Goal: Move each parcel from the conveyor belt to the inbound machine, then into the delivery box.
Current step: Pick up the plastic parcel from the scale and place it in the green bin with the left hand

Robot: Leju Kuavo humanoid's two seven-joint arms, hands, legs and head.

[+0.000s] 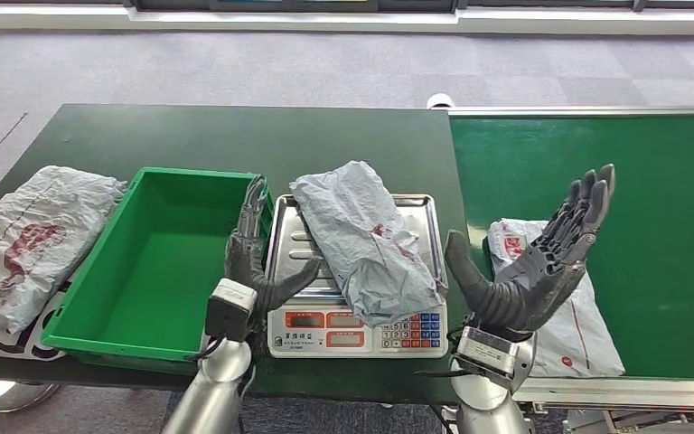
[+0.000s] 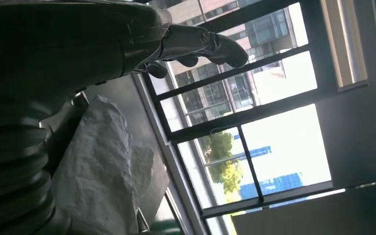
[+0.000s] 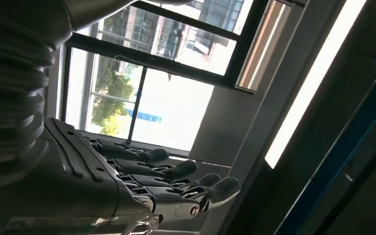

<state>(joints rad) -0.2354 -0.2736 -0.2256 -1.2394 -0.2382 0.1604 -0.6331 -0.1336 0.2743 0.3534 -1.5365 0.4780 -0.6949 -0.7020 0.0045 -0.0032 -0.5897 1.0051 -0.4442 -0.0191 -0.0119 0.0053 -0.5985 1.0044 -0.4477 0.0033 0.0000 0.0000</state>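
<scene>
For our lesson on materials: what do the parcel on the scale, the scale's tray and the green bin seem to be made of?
The parcel on the scale looks like thin grey plastic film: it is crumpled and creased with a dull sheen. The scale's tray appears to be brushed or stainless metal, silver and reflective with pressed ribs. The green bin seems to be moulded rigid plastic, uniformly coloured with smooth, slightly glossy walls.
</scene>
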